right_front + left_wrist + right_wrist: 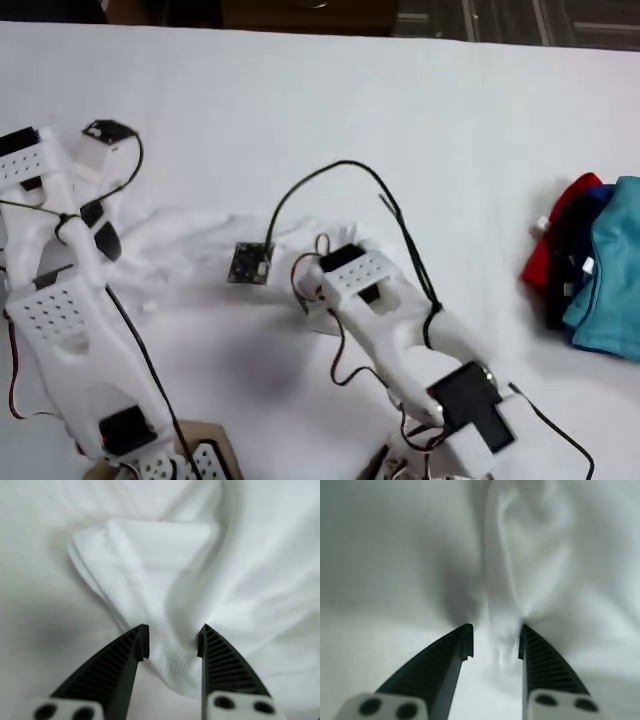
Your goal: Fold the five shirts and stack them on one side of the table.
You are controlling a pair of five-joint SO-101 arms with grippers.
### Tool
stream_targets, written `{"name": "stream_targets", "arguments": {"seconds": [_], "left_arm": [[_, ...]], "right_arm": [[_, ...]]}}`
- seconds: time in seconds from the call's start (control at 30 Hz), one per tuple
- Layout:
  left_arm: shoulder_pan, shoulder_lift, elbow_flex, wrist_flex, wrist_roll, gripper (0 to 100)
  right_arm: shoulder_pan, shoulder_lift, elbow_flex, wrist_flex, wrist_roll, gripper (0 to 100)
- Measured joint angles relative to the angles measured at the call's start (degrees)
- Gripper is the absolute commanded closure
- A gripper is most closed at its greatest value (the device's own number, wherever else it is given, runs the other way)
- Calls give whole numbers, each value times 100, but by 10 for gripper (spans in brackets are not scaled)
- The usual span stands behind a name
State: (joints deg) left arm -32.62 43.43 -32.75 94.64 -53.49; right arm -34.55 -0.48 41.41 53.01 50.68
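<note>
A crumpled white shirt [200,238] lies on the white table between the two arms. In the left wrist view, my left gripper [172,640] is down on the white shirt [150,560], with a folded hem edge bunched between its fingers. My right gripper [496,640] pinches a raised ridge of the same white shirt [520,555], its fingertips [526,635] pressed against the cloth. In the high view the left arm [70,300] stands at the shirt's left end. The right arm [380,300] stands at its right end.
A pile of shirts sits at the table's right edge: red [558,232], dark blue [572,268] and teal [615,270]. A small black board [250,262] on a cable hangs over the white shirt. The table's far edge [320,36] runs along the top.
</note>
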Motion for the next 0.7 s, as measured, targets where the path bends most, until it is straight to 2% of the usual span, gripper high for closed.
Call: {"name": "stream_targets", "arguments": {"seconds": [0.1, 0.27, 0.7], "left_arm": [[0, 0, 0, 0, 0, 816], [0, 0, 0, 0, 0, 816], [0, 0, 0, 0, 0, 816]], "right_arm": [[0, 176, -167, 35, 0, 842], [79, 413, -466, 79, 0, 986], [79, 651, -774, 211, 18, 978]]}}
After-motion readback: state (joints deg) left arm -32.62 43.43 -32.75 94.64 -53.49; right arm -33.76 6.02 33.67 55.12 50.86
